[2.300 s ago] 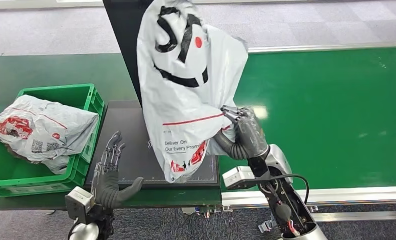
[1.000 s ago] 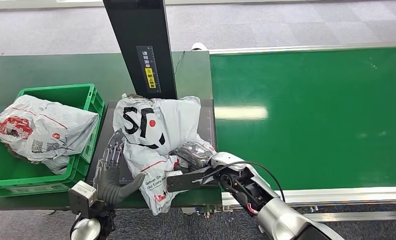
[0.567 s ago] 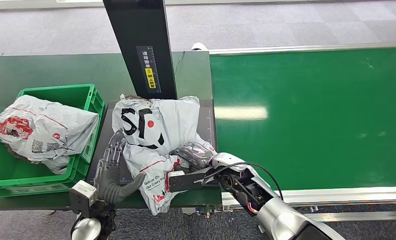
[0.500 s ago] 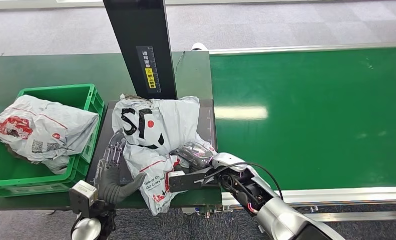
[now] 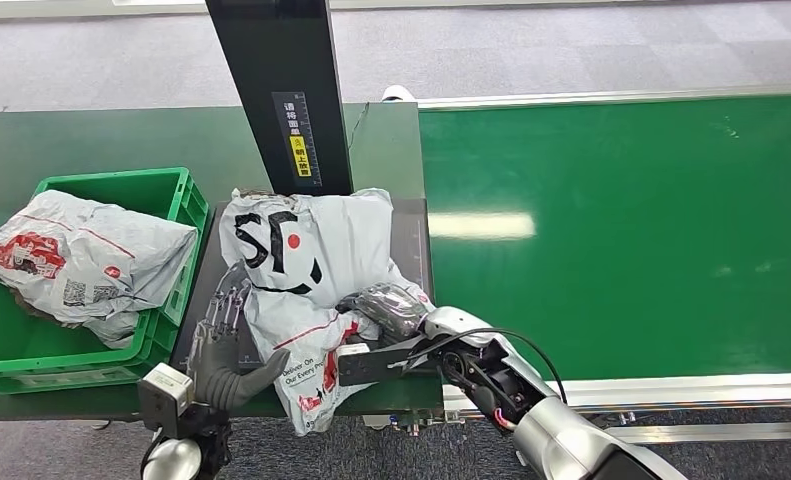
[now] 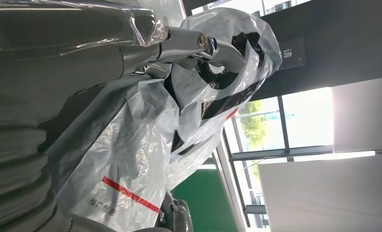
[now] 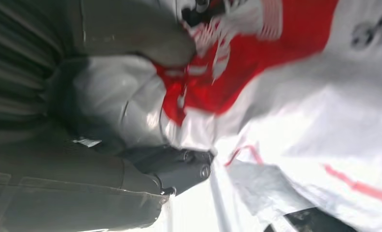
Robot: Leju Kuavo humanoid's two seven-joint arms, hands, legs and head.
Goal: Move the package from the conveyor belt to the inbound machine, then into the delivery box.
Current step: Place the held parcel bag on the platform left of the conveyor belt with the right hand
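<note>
The white package (image 5: 306, 245) with black letters and red print lies crumpled on the dark platform (image 5: 415, 245) of the inbound machine, its near end hanging over the front edge. My right hand (image 5: 389, 306) is letting go of its near right part; in the right wrist view the thumb and fingers of that hand (image 7: 82, 145) rest against the red-printed plastic (image 7: 324, 121). My left hand (image 5: 221, 340) stands at the package's left side with fingers spread and straight. The left wrist view has these fingers (image 6: 198, 43) against the bag (image 6: 131, 145) without grasping it.
A green delivery box (image 5: 176, 200) stands left of the platform, with another white package (image 5: 86, 260) inside. The machine's black column (image 5: 281, 90) rises just behind the package. The green conveyor belt (image 5: 621, 230) stretches to the right.
The package, held high in my right hand 2.3 s ago, now lies on the platform. In the last half second its top has slid slightly left. My left hand stays nearly in place; my right hand is moving.
</note>
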